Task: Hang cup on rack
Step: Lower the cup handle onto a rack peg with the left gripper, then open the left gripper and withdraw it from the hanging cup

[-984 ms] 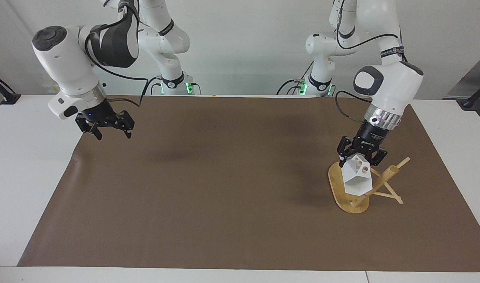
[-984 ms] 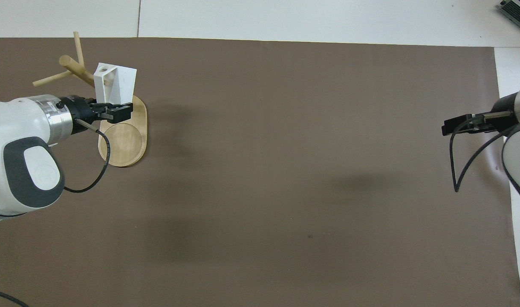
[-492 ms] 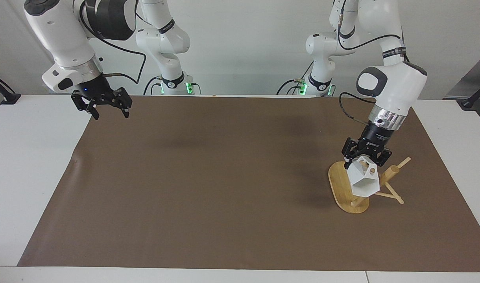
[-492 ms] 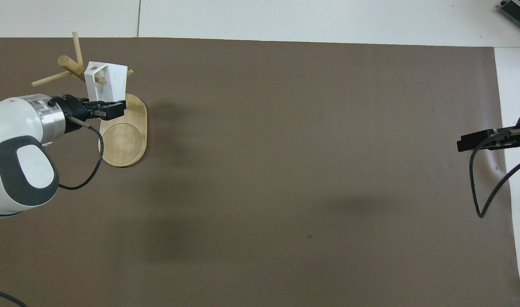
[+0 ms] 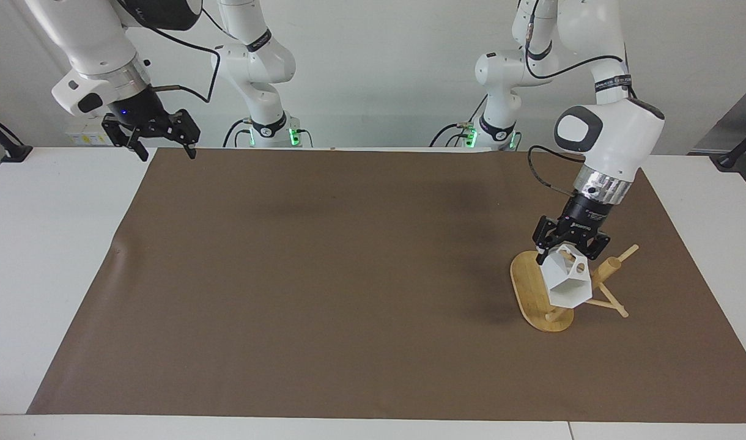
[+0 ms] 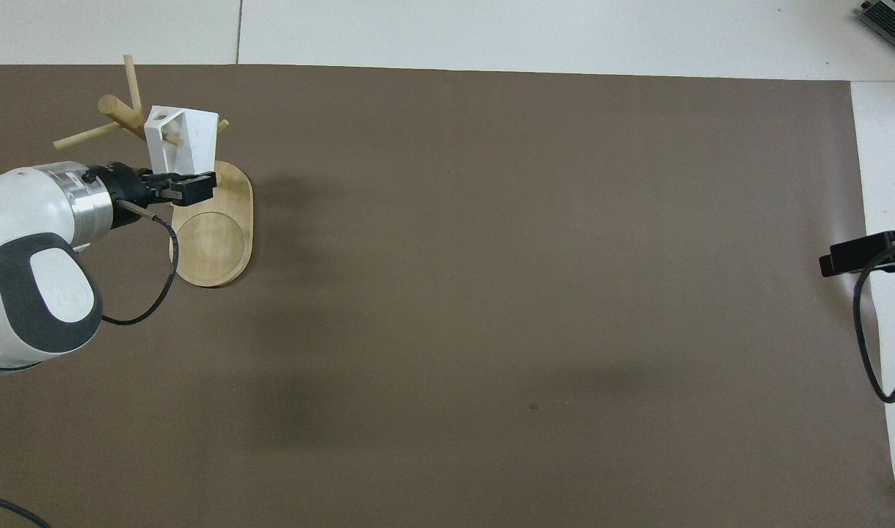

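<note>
The white faceted cup (image 5: 567, 282) hangs at the bamboo rack (image 5: 535, 292) toward the left arm's end of the table. In the overhead view a thin peg (image 6: 174, 136) passes through the hole in the cup's (image 6: 187, 141) blocky handle. My left gripper (image 5: 570, 249) is shut on the top of the cup, over the rack's oval base (image 6: 214, 236); it also shows in the overhead view (image 6: 187, 185). My right gripper (image 5: 160, 145) is open and empty, raised over the table's edge at the right arm's end, and is still drawing back.
A brown mat (image 5: 348, 275) covers most of the white table (image 5: 49, 256). The rack's thick post (image 6: 125, 114) and other pegs stick out beside the cup, toward the left arm's end.
The left gripper shifted the cup sideways so a peg went through its handle hole. The right arm rose and drew back toward its own end of the table.
</note>
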Controlling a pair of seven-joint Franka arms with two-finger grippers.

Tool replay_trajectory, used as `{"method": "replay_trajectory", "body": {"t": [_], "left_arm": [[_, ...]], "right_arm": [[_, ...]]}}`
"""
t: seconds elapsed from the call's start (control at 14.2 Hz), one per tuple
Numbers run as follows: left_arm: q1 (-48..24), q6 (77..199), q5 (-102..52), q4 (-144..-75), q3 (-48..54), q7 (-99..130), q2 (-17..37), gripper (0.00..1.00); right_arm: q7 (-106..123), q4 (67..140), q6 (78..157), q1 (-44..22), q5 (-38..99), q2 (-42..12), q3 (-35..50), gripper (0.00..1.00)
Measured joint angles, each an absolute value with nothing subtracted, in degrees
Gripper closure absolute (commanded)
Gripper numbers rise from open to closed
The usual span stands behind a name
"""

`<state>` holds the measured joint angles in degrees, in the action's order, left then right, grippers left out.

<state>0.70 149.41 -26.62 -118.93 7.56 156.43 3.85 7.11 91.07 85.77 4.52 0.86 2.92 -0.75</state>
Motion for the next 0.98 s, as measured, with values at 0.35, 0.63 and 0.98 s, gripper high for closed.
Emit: {"method": "replay_trajectory", "body": {"t": [0.35, 0.63, 0.98], "left_arm": [[1.5, 149.08, -26.54, -118.92, 7.48, 155.59, 3.87, 0.0], [1.99, 144.88, -25.53, -117.85, 7.53, 151.6, 3.8, 0.0], [1.99, 134.99, -20.9, -113.83, 7.64, 140.43, 2.59, 0.0]], "right_arm": [[5.29, 91.56, 84.79, 3.35, 1.08, 2.86, -3.41, 0.0], [5.23, 92.08, 84.79, 3.17, 1.08, 2.82, -3.72, 0.0], [5.23, 92.19, 85.66, 3.17, 1.07, 2.82, -4.39, 0.0]]}}
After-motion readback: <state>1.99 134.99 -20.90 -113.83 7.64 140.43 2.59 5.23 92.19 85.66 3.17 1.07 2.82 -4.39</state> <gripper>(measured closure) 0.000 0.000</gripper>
